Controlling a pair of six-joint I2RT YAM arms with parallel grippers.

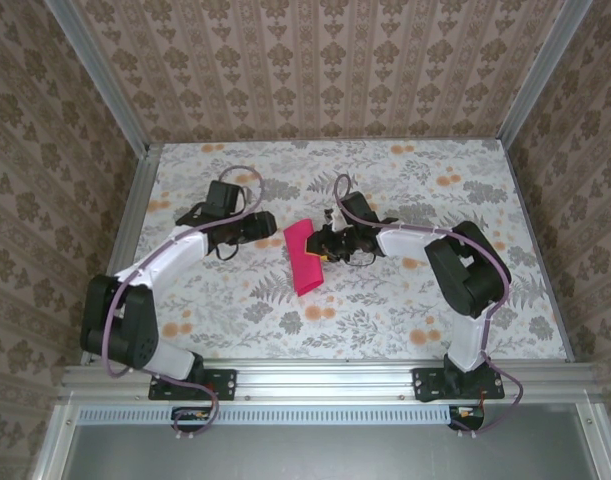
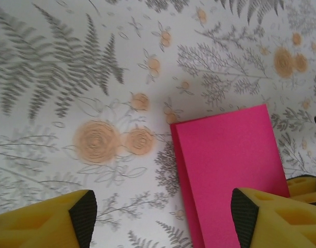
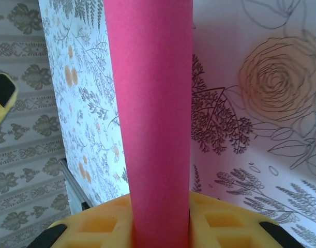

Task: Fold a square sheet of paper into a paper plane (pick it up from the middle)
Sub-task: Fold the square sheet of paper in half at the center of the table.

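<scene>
- Two arms on one sheet [image 1: 303,258]. From the top: shows mid-table [image 1: 235,330] as a narrow folded strip, long axis running roughly near to far.
- Same view: right gripper [image 1: 323,250] up against the strip's right edge. Left gripper [image 1: 267,229] just beside the left edge, apart from it.
- Left wrist: fingers [image 2: 80,219] spread wide, nothing between them. Sheet [image 2: 227,165] held up off the table by the right gripper, partly under the right-hand pad in frame. Can't tell whether that pad touches it. Looks doubled, with a layered edge down its left side.
- Left wrist, far right edge: yellow bit of the right gripper [image 2: 305,186] against the sheet.
- Right wrist: gripper [image 3: 160,230] closed down narrow on the sheet [image 3: 150,103], pink strip running straight out from between the pads. Looks like a firm hold.
- Right wrist, left edge: one left finger [image 3: 0,101] close by, off the paper.
- Step, my read: early folding. Plain rectangle only, no nose, no centre ridge, no wings.
- Next, my guess: hold with the right, close the left on the free edge, fold over and press the crease. Calls for lining up the edges before pressing. Thin paper, so likely to skew or buckle if pulled against the clamp.
</scene>
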